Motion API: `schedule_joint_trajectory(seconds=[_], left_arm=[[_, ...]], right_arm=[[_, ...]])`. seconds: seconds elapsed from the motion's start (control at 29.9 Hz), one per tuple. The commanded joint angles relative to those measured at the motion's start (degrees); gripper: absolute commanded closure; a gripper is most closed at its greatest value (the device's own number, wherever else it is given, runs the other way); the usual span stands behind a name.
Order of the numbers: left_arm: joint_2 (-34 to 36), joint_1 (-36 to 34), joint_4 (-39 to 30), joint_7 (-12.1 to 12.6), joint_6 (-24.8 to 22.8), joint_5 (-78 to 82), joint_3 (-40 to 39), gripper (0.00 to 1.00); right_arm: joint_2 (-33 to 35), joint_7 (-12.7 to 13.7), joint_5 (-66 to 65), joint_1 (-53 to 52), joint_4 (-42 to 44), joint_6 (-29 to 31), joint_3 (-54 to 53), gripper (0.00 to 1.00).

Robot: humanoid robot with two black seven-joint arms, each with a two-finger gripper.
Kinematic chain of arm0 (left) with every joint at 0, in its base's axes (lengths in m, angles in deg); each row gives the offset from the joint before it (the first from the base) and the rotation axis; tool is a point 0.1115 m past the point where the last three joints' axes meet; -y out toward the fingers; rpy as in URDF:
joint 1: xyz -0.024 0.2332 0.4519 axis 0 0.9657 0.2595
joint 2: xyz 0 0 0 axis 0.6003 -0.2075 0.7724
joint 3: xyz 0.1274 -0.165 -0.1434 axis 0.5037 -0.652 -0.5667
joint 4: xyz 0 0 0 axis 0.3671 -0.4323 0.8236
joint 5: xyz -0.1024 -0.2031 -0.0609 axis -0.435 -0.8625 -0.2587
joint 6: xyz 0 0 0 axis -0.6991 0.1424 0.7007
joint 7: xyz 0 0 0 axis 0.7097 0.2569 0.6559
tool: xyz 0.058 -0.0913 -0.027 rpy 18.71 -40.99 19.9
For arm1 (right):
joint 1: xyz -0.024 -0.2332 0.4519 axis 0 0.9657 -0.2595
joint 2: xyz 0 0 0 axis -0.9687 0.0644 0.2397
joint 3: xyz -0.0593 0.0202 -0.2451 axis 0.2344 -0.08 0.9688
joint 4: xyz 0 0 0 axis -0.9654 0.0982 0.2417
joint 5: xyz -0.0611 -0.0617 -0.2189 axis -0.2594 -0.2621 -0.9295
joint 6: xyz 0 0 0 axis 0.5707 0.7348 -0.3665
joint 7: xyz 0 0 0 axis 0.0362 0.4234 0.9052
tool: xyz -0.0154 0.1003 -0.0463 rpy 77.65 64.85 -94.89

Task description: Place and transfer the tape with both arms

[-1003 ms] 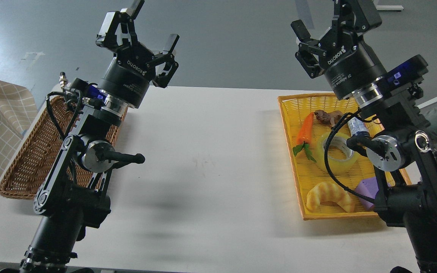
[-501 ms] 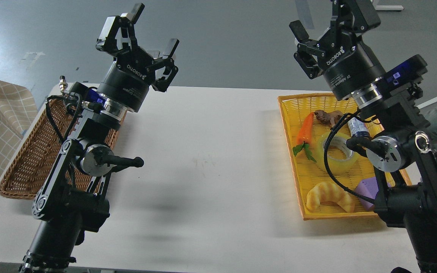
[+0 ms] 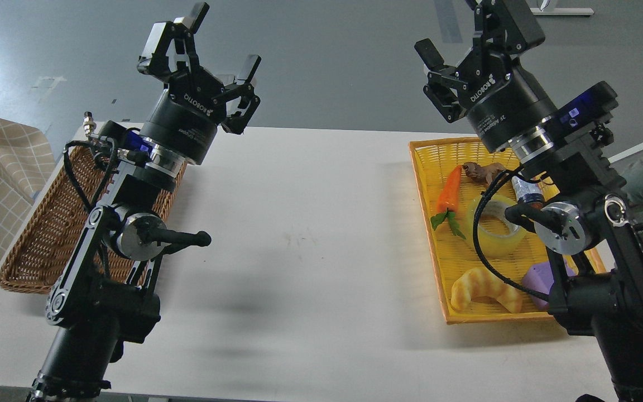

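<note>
With both grippers — left and right — spread empty at frame top, the right should descend squarely over the tape in the yellow basket at centre right.

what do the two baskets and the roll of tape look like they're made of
Brown basket: looks like woven wicker, matte, with a visible weave and braided rim.
Yellow basket: a finer weave in uniform bright yellow, possibly plastic or dyed fibre; unclear which.
Tape: glossy translucent yellow film, likely plastic, around a pale core that may be cardboard.
</note>
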Motion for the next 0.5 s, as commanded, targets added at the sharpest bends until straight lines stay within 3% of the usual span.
schedule_joint_trajectory(seconds=[0.0, 0.17, 0.47], left_arm=[[0.0, 0.1, 0.0, 0.0, -0.2, 0.0, 0.1, 0.02], [0.0, 0.1, -0.1, 1.1, -0.5, 0.0, 0.1, 0.02], [0.0, 0.2, 0.0, 1.1, -0.4, -0.1, 0.0, 0.02]], right_arm=[[0.2, 0.1, -0.1, 0.0, 0.0, 0.1, 0.1, 0.00], [0.3, 0.1, -0.1, 0.0, 0.0, 0.1, 0.1, 0.00], [0.2, 0.5, -0.1, 0.0, -0.1, 0.1, 0.2, 0.00]])
